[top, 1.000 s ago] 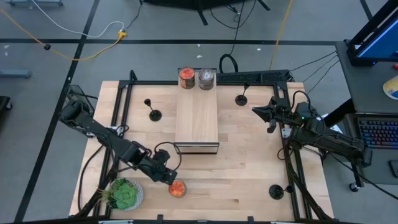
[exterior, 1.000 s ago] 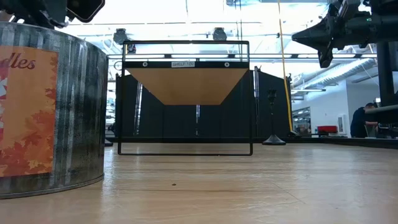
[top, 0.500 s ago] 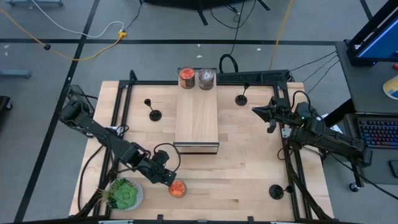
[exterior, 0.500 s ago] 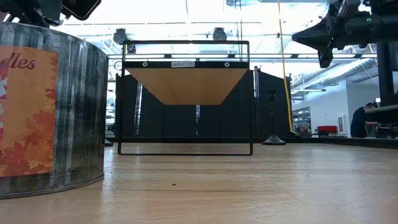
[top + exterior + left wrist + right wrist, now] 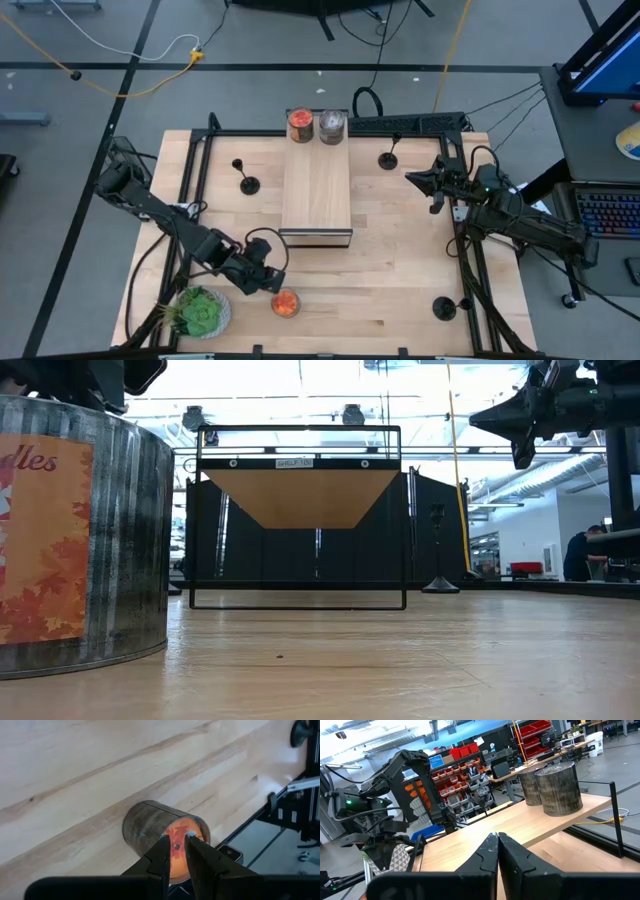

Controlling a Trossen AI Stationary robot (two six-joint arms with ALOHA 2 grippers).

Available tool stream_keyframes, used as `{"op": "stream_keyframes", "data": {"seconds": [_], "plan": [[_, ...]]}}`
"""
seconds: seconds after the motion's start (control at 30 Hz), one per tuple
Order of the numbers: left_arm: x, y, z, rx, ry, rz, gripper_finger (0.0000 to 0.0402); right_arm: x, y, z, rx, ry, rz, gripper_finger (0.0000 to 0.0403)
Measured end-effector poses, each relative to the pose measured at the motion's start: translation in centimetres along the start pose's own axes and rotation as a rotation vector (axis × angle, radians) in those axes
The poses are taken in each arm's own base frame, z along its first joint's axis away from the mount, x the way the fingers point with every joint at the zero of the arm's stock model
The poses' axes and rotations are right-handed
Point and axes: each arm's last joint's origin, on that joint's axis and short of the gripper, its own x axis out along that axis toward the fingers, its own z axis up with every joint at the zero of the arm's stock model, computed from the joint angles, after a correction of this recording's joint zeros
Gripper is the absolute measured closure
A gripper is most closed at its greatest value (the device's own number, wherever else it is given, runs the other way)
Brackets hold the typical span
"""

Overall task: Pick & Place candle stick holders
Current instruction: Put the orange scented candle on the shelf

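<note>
— What lies around the table?

— A grey floor (image 5: 90, 120) crossed by dark tape lines, with a yellow cable (image 5: 150, 70) trailing over it. Off to one side stands a desk with a keyboard (image 5: 610, 212).

— And farther into the room?

— A bright hall with long ceiling lights (image 5: 300, 380) and pale walls. Shelving full of red and orange bins (image 5: 455, 775) runs along the far side, with workbenches (image 5: 520, 772) near it. A person (image 5: 580, 555) sits at a distant desk, beside a red box (image 5: 525, 568).
</note>
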Motion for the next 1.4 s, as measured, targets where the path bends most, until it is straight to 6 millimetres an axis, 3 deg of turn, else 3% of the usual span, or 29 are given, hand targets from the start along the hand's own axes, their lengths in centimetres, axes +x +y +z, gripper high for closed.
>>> {"op": "stream_keyframes", "data": {"seconds": [1.07, 1.2, 1.4], "plan": [[-0.1, 1.1, 0.2, -0.088, -0.019, 0.112, 0.0336, 0.0, 0.0, 0.0, -0.001, 0.001, -0.001, 0.0399], [0.0, 1.0, 0.2, -0.086, -0.023, 0.102, 0.0304, 0.0, 0.0, 0.0, -0.001, 0.001, -0.001, 0.0399], [0.0, 0.7, 0.2, -0.026, -0.041, 0.062, 0.0218, 0.0, 0.0, 0.0, -0.001, 0.001, -0.001, 0.0399]]}}
